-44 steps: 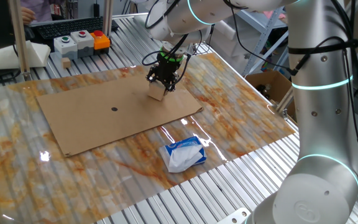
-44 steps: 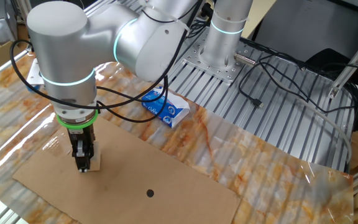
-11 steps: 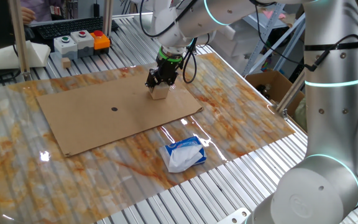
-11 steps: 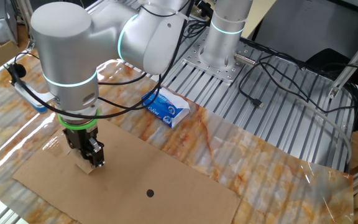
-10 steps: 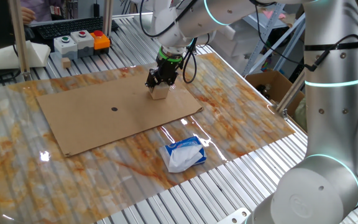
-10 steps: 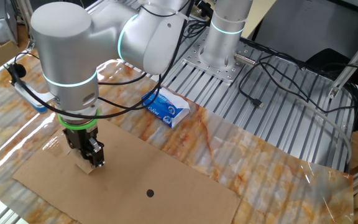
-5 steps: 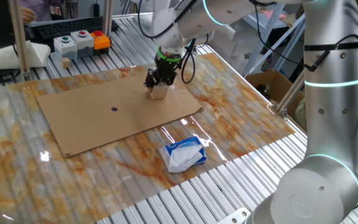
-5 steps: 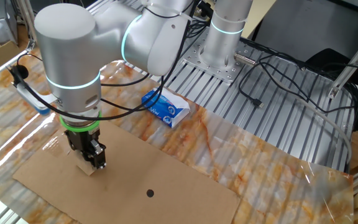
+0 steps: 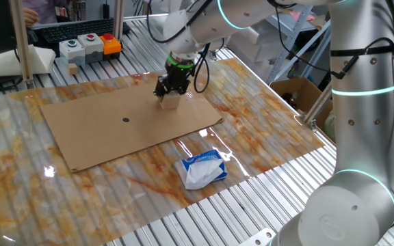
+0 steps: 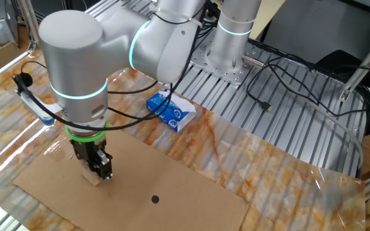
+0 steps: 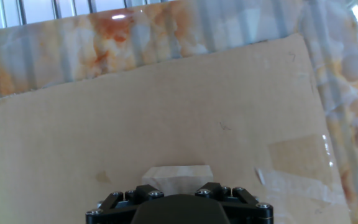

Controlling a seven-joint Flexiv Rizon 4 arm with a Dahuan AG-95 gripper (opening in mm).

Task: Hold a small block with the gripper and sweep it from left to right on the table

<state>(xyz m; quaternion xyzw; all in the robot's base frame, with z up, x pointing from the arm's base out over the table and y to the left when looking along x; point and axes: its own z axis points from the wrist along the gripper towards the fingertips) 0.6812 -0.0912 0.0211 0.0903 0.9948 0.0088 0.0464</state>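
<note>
My black gripper with its green ring is shut on the small pale tan wooden block, which rests on the brown cardboard sheet near its far right edge. In the other fixed view the gripper presses the block onto the cardboard's left part. In the hand view the block shows just beyond the gripper's black body. The cardboard lies on the marbled table.
A white-and-blue tissue pack lies on the table in front of the cardboard; it also shows in the other fixed view. A button box and keyboard stand at the back. A small dark hole marks the cardboard.
My gripper with the block has slid a little along the cardboard, toward the far edge and left in the first fixed view. The grip stays shut.
</note>
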